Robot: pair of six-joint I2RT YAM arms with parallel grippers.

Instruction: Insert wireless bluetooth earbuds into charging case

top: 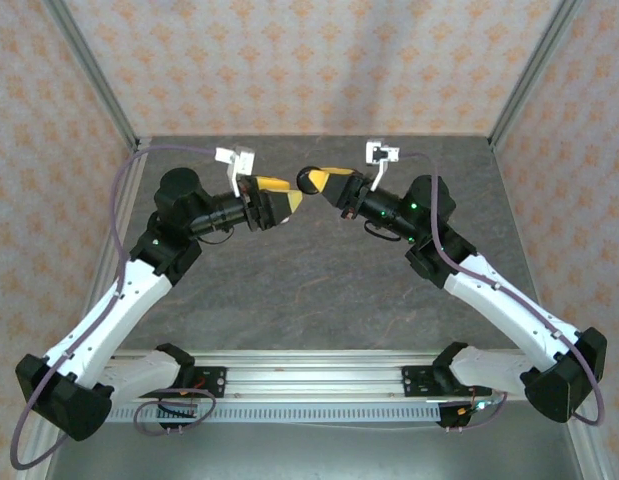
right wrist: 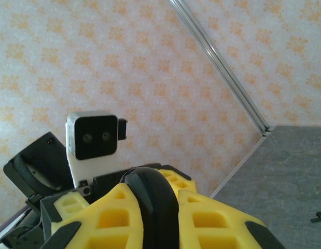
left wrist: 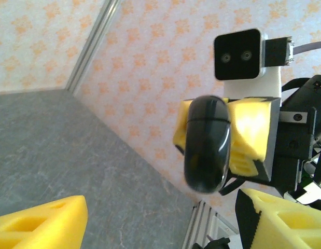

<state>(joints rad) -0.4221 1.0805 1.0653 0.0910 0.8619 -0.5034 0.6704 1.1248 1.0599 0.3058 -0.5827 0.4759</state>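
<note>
Right claw [top: 321, 184] is clamped shut on a glossy black pebble-shaped case [left wrist: 206, 142], which is pinched edge-on between the yellow fingers [right wrist: 212, 220] and held up off the grey table [top: 319, 290]. It looks like the charging case, though it's black.

Left claw [left wrist: 160, 225] is spread wide open with nothing in it. It's pointed straight at the case, close to it but not touching, and a bit lower than it in the top view.

Other stuff, all placed off the case:
- The right wrist's white-and-black camera block [left wrist: 238, 54] is parked right above it.
- The left wrist's camera block [right wrist: 93, 137] is seen just behind it, looking from the right wrist.
- A small black curved bit [right wrist: 318, 217] is lying on the table, well below and off to the side. It's too tiny to be identified, so whether it's an earbud can't be told.
- The orange-patterned back wall [top: 309, 70] is behind it.
- The aluminium rail [top: 309, 378] with both arm bases is way on the near side.
</note>
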